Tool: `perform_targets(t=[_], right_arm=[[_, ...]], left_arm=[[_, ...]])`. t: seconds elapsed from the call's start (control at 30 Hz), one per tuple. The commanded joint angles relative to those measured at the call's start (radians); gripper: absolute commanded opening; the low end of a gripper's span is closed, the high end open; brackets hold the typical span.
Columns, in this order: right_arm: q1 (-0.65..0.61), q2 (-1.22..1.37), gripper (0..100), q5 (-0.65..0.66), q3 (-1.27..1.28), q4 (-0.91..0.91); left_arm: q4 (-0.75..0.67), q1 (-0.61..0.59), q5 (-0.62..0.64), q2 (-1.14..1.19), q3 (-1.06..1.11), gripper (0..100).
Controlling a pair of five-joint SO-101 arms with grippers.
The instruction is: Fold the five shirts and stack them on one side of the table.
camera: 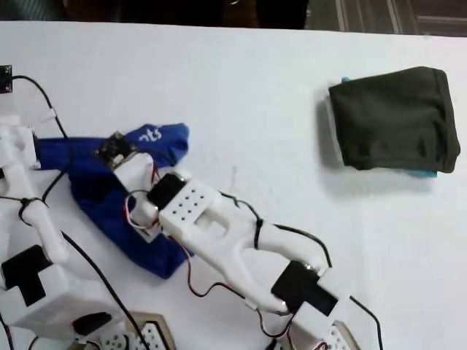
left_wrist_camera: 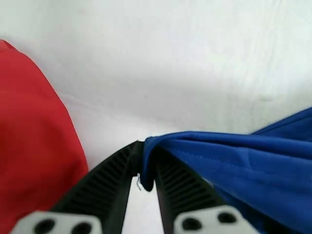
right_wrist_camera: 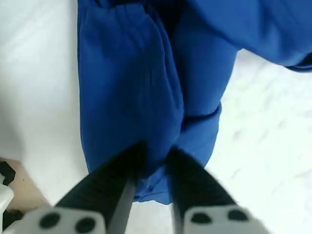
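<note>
A crumpled blue shirt [camera: 87,186] lies at the left of the white table [camera: 241,95]. My left gripper [left_wrist_camera: 146,152] is shut on an edge of this blue shirt [left_wrist_camera: 243,156], close above the tabletop. My right gripper [right_wrist_camera: 156,157] is shut on a fold of the same blue shirt [right_wrist_camera: 131,97]; its arm [camera: 211,222] stretches in from the near right edge. A folded dark green shirt [camera: 390,120] lies at the far right on top of a folded turquoise one [camera: 422,173]. A red shirt [left_wrist_camera: 34,146] lies beside my left gripper.
The left arm's white body [camera: 33,270] and black cables [camera: 44,95] crowd the near left corner. Arm bases [camera: 146,335] stand along the near edge. A broad stretch of bare table separates the blue shirt from the folded stack.
</note>
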Motion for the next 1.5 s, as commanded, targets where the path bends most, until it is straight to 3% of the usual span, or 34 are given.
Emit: perform_targets(t=[0.0,0.2,0.5,0.8,1.13,1.47], right_arm=[[0.015,-0.007,1.5,0.002,-0.044,0.001],[0.200,-0.079,1.9,0.147,-0.043,0.021],[0.544,-0.334,1.9,0.351,-0.043,0.090],[0.782,-0.486,1.8,0.381,-0.046,-0.101],[0.874,-0.605,1.8,0.405,-0.048,-0.364],[0.866,-0.648,1.8,0.456,-0.249,-0.346]], left_arm=[[-0.014,-0.012,0.006,-0.008,-0.036,3],[0.040,-0.006,0.003,-0.009,-0.036,3],[0.365,0.107,0.009,-0.015,-0.074,3],[0.747,0.284,0.173,-0.011,-0.601,3],[0.796,0.365,0.336,-0.015,-0.972,3],[0.796,0.365,0.397,-0.015,-1.187,3]])
